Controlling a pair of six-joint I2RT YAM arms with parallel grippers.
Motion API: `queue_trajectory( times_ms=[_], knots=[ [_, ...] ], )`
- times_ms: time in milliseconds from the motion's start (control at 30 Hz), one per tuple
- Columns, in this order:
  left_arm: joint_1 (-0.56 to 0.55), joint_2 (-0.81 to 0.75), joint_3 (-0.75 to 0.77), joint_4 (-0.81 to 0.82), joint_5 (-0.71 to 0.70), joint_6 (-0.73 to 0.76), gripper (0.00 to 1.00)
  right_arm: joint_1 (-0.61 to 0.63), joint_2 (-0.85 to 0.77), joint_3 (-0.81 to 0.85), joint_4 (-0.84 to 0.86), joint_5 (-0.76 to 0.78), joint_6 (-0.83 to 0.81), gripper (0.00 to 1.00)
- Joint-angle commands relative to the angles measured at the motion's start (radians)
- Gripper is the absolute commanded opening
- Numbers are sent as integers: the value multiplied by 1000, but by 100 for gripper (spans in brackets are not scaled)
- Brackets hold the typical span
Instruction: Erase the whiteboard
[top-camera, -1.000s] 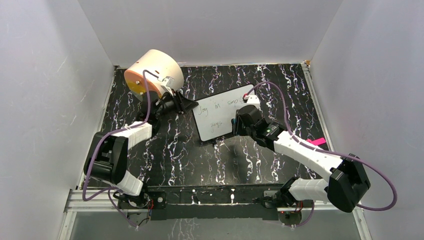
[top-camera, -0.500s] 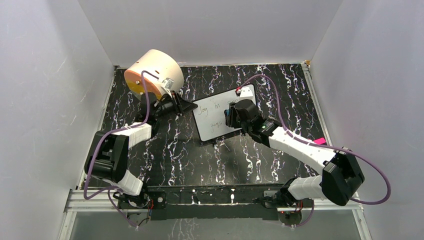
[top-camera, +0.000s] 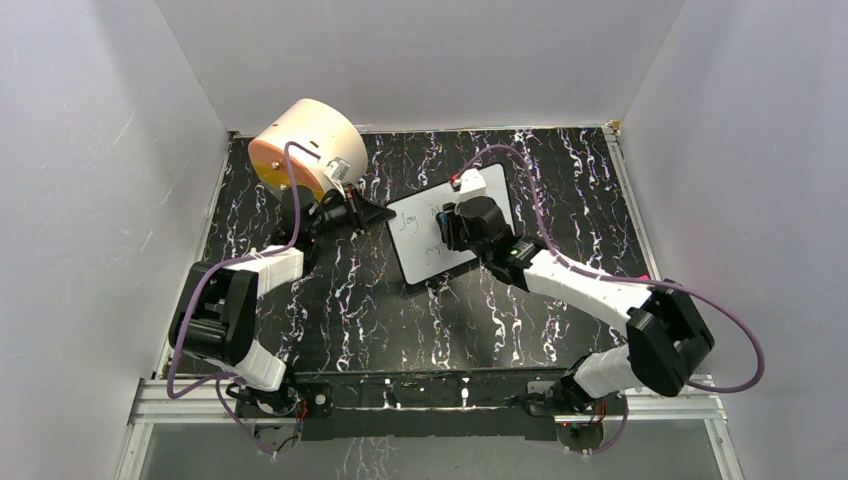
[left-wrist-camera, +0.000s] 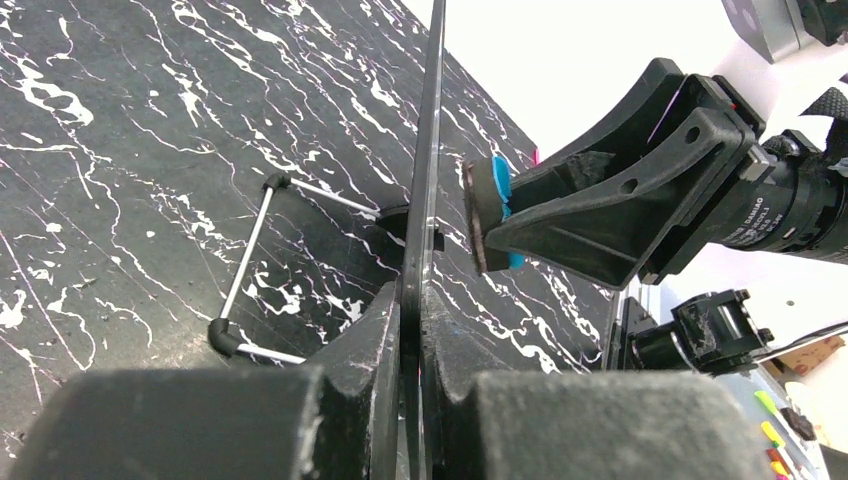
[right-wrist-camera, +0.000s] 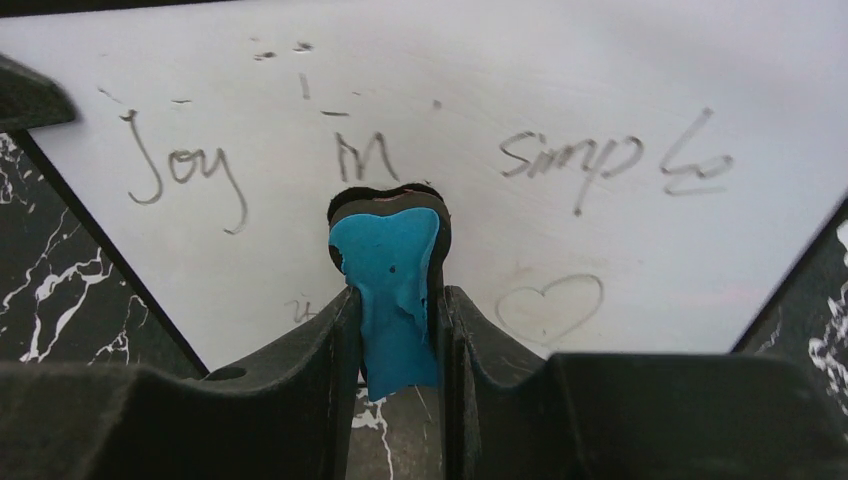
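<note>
Whiteboard count: one whiteboard (top-camera: 415, 245), at the middle of the black marbled tabletop (top-camera: 380, 320), its written face turned toward 6 o'clock.
Whiteboard support: one thin wire leg with black tips showed behind it in the left wrist view.
Writing count: four handwritten words, "Joy", "in", "simple" and a partly hidden one on a line below, plus one heart outline below "simple".
Gripper count: two.
Left gripper (left-wrist-camera: 410, 330): narrow, its two fingers pinched on the whiteboard's 9 o'clock edge, one finger on each face.
Right gripper (right-wrist-camera: 395, 330): narrow, clamped on one eraser pad (right-wrist-camera: 390, 280), blue with a dark backing.
Eraser pad position: in front of the whiteboard's face, just under the word "in"; whether it touched the surface could not be told.
Cylinder count: one cream cylinder (top-camera: 300, 145) with an orange face, lying on its side in the tabletop's 10 o'clock corner, just beyond the left gripper.
Pink item count: one small pink item (top-camera: 640, 282) at the tabletop's 3 o'clock edge, partly hidden by the right arm.
</note>
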Motion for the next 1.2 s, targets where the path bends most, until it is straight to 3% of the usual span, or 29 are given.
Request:
queue_trajectory(
  times_ms=[0, 300, 633, 1167],
  knots=[
    [4, 6, 7, -21, 57, 95, 0, 41, 50, 61, 157, -15, -119, 23],
    [5, 46, 7, 24, 125, 134, 0, 80, 84, 42, 319, -36, -215, 22],
    [4, 73, 31, 17, 142, 120, 0, 97, 207, 123, 304, -14, -269, 21],
    [3, 63, 66, -63, 157, 148, 0, 155, 160, -44, 308, 23, -270, 17]
  ],
)
